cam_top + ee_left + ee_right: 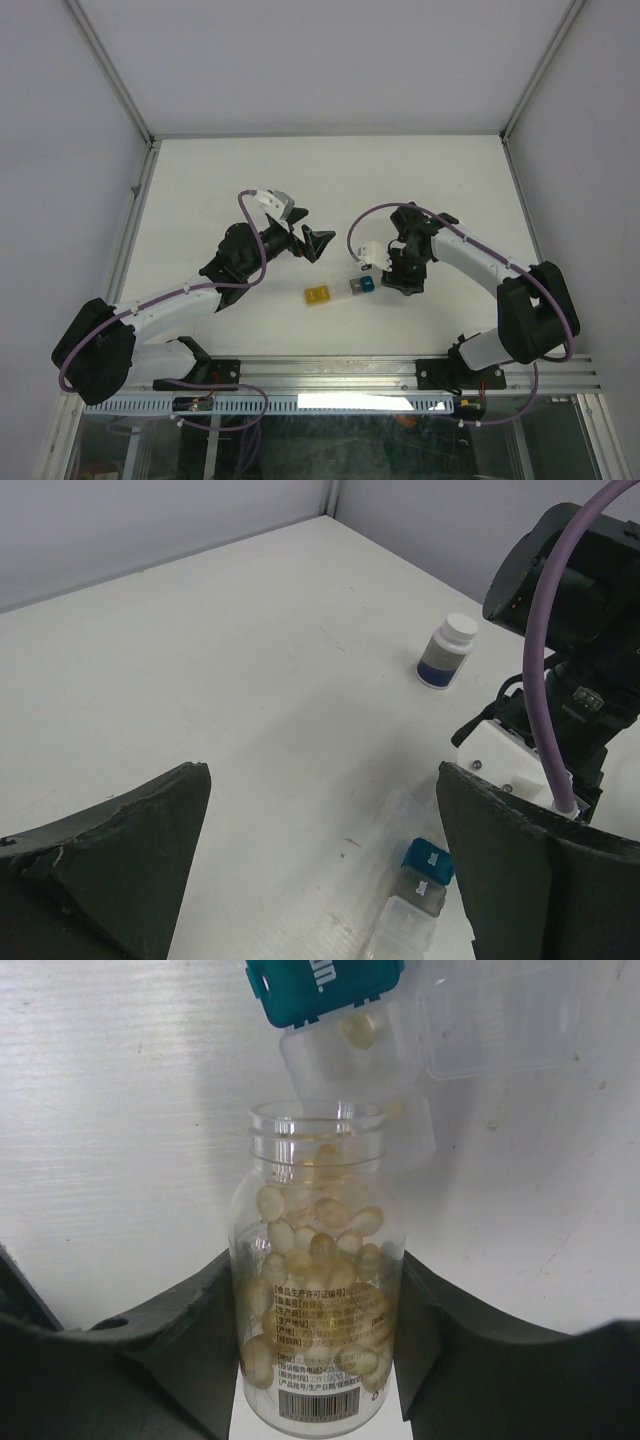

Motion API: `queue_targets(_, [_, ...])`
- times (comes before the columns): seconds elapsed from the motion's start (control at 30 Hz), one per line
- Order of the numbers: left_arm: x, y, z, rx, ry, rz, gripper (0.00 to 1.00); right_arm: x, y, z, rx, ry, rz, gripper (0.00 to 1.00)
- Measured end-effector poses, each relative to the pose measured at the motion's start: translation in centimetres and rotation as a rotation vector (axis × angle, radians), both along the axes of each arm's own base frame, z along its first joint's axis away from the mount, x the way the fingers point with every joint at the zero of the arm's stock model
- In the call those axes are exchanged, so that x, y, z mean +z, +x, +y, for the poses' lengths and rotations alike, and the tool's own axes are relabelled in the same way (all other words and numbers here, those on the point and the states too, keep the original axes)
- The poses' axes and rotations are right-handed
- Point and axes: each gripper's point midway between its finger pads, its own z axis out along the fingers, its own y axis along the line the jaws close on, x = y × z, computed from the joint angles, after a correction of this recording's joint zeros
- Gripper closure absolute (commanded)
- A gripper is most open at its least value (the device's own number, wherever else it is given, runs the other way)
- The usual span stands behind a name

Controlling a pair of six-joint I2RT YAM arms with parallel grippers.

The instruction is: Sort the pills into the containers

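My right gripper (318, 1312) is shut on a clear round vial (318, 1360) full of tan-orange pills (322, 1232). The vial's open mouth points at the containers. One clear compartment stands open with a pill (359, 1027) inside, beside a blue compartment (325, 984). From above, the right gripper (402, 272) sits just right of the short container strip (361, 287), and the strip's yellow compartments lie at its left end. My left gripper (306, 241) hangs open above the table behind the strip. Its wrist view shows the blue (428, 858), grey (420, 889) and clear (402, 924) compartments near its right finger (520, 880).
A small dark bottle with a white cap (446, 652) stands on the white table beyond the right arm (575, 630). The open compartment's clear lid (500, 1015) lies flat to the right. Metal frame rails (130, 210) border the table.
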Motion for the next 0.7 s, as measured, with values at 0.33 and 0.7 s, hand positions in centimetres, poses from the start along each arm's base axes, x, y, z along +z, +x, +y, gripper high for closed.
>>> queue_targets(0.33, [-0.03, 0.01, -0.01, 0.000, 0.001, 0.001, 0.01, -0.08, 0.08, -0.09, -0.002, -0.003, -0.008, 1.00])
queue_targets(0.7, [-0.23, 0.05, -0.05, 0.000, 0.004, 0.005, 0.01, 0.02, -0.14, -0.05, -0.004, 0.001, 0.001, 1.00])
